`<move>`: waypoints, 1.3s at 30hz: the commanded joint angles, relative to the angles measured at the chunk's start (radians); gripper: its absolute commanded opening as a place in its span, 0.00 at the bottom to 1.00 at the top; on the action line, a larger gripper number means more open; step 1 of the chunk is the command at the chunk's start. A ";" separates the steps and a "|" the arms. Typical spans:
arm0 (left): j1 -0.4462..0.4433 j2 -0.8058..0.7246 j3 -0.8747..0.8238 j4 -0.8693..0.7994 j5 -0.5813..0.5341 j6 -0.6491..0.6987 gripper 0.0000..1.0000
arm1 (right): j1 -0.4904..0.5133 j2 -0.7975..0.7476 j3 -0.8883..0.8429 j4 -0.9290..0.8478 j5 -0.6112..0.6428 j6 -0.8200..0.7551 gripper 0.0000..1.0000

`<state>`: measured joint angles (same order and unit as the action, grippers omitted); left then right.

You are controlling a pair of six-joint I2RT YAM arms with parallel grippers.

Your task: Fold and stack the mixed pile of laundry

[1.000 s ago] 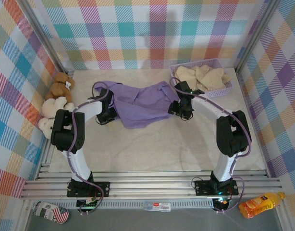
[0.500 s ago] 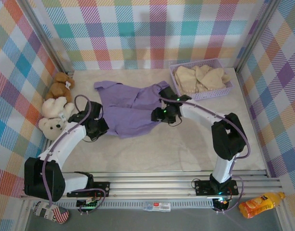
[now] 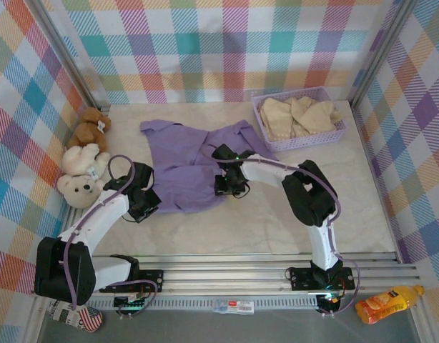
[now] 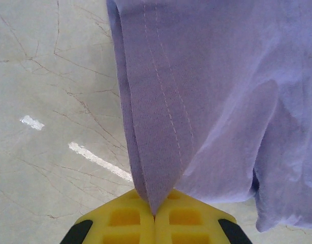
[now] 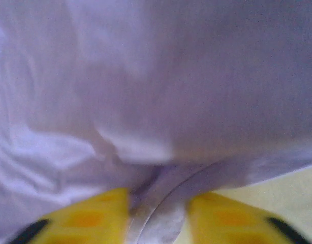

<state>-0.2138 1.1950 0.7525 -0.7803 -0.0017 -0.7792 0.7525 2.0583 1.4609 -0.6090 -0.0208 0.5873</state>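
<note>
Up close, left hand pinching shirt hem (overhead, just touching)

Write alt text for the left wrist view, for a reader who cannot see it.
A folded hem of the lavender-purple cloth shirt is pinched between the left arm's shut yellow fingers. Pale, crack-veined tabletop lies bare to the left.

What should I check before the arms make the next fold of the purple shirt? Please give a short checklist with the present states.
1. Left gripper fingers closed on the lavender shirt hem: ok.
2. Right gripper has shirt cloth between its fingers: ok, though blurred.
3. Shirt lying flat on the table: not ok, it is wrinkled.
4. Teddy bears apart from the shirt: ok.
5. Cream garment taken out of the basket: not ok.
</note>
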 commanded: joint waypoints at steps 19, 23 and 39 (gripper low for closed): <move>-0.012 -0.147 0.271 -0.203 0.034 0.076 0.00 | -0.050 -0.489 -0.026 -0.507 0.073 -0.112 0.10; -0.010 -0.244 0.144 -0.253 0.031 0.080 0.00 | -0.051 -0.484 -0.083 -0.451 0.066 -0.076 0.29; -0.007 0.020 0.234 -0.166 0.007 0.207 0.03 | -0.130 -0.259 -0.064 -0.261 0.182 -0.096 0.61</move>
<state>-0.2157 1.2514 1.0035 -0.9215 -0.0002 -0.6273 0.6666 1.7489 1.4322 -0.9253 0.1684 0.4599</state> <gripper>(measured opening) 0.055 0.607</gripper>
